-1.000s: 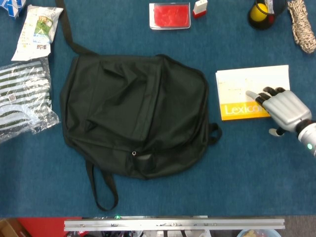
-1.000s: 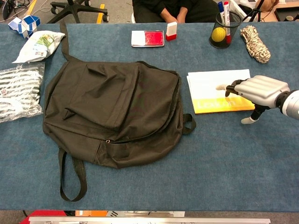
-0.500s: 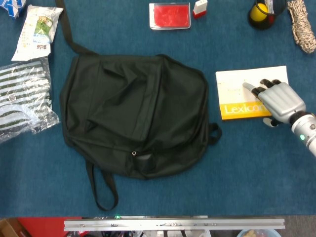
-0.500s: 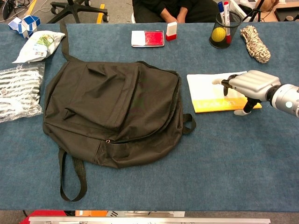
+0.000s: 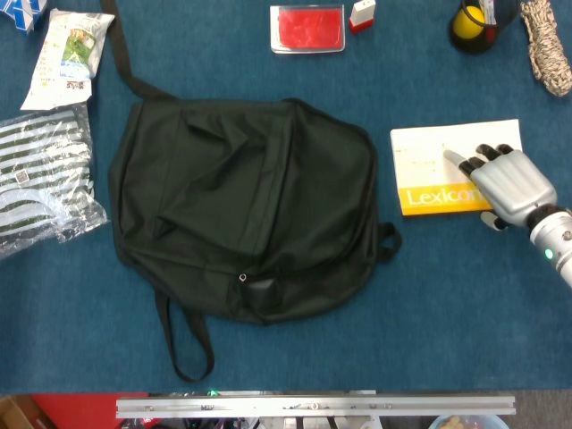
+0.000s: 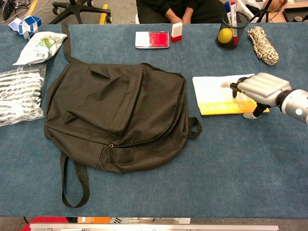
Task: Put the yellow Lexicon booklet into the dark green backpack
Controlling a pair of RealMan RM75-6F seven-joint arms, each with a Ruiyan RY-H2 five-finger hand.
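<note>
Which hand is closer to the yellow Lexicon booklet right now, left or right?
Right. The right hand lies over the right end of the Lexicon booklet, fingers extended over its cover. The left hand shows in neither view, so its position can't be told.

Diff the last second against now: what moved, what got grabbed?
The right hand shifted toward the far edge of the table and settled over the right end of the yellow-and-white Lexicon booklet, fingers spread on its cover. Nothing gripped or lifted yet. The booklet and the closed dark green fabric backpack stayed put. The left hand is out of view.
</note>
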